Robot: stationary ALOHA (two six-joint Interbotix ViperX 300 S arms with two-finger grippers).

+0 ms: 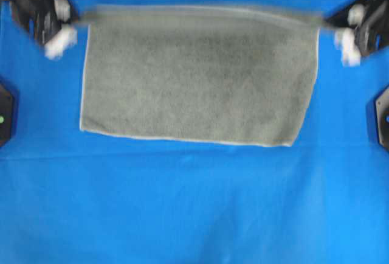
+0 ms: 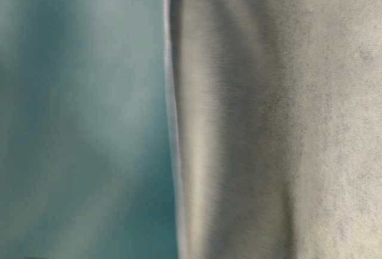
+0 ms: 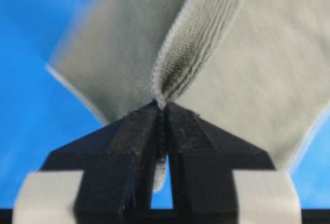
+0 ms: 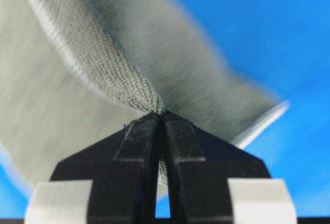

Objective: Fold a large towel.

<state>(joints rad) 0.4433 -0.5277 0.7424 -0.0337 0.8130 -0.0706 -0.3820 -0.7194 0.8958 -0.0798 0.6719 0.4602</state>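
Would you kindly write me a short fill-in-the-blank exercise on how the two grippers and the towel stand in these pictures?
1. The left gripper is ____ on a corner of the towel.
2. The right gripper pinches the towel's other ____.
3. The cloth covering the table is ____ in colour.

Missing words: shut; corner; blue

Overhead, both arms are cut off by the top corners, and the towel's upper edge is smeared by blur. The table-level view shows only blurred cloth. Wrist views crop the towel; its pinched corners vanish between closed jaws.
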